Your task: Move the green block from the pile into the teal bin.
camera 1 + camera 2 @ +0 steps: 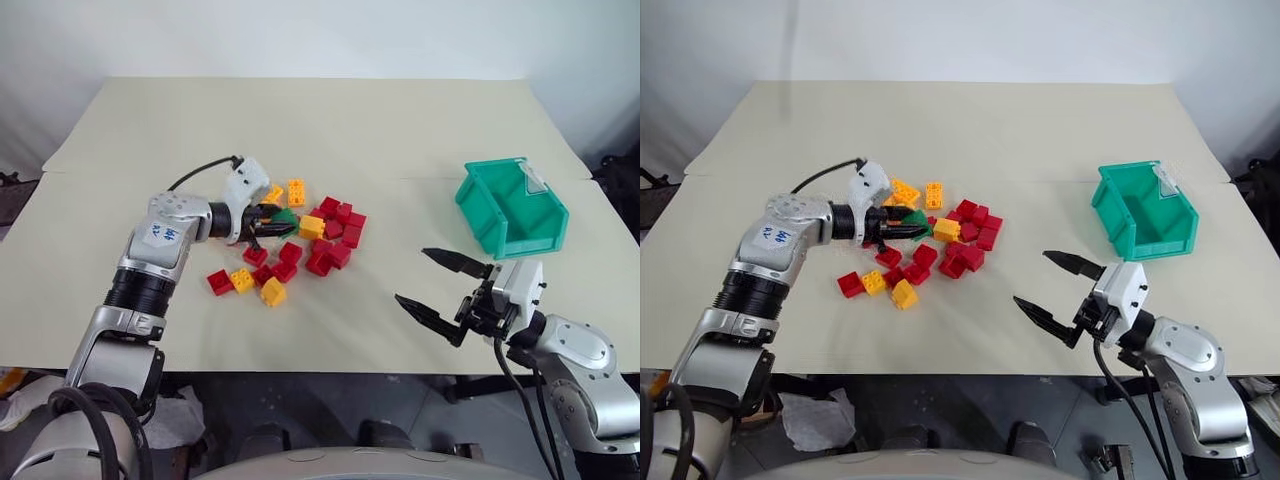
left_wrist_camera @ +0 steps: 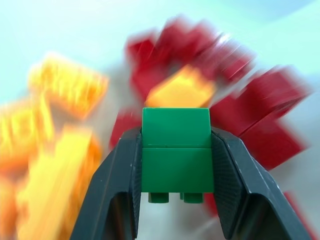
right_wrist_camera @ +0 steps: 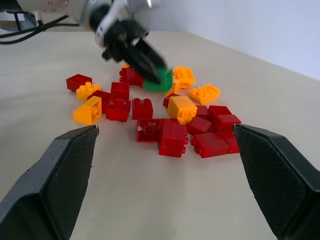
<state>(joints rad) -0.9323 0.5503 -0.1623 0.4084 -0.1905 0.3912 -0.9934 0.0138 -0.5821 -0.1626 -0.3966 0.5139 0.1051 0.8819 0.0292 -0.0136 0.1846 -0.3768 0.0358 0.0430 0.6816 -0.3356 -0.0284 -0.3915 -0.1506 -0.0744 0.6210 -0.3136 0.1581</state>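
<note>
Our left gripper (image 2: pixel 175 165) pinches the green block (image 2: pixel 176 150) between its fingers. The teal bin (image 1: pixel 512 208) lies well off toward our right. Our right gripper (image 1: pixel 440 288), fingers spread and empty, is nearer it.

Green block (image 2: pixel 175 150): small bright green studded brick, pinched on two opposite sides between the black fingers of the left hand (image 2: pixel 176 200), studs facing crosswise to the fingers. It sits at the pile's back-left side, just above the bricks.

Pile (image 1: pixel 300 245): loose scatter of red and yellow-orange studded bricks on the worktop.

Teal bin (image 1: pixel 512 205): rectangular, upright, well to the right of the pile, open top, clear tab on rim.
</note>
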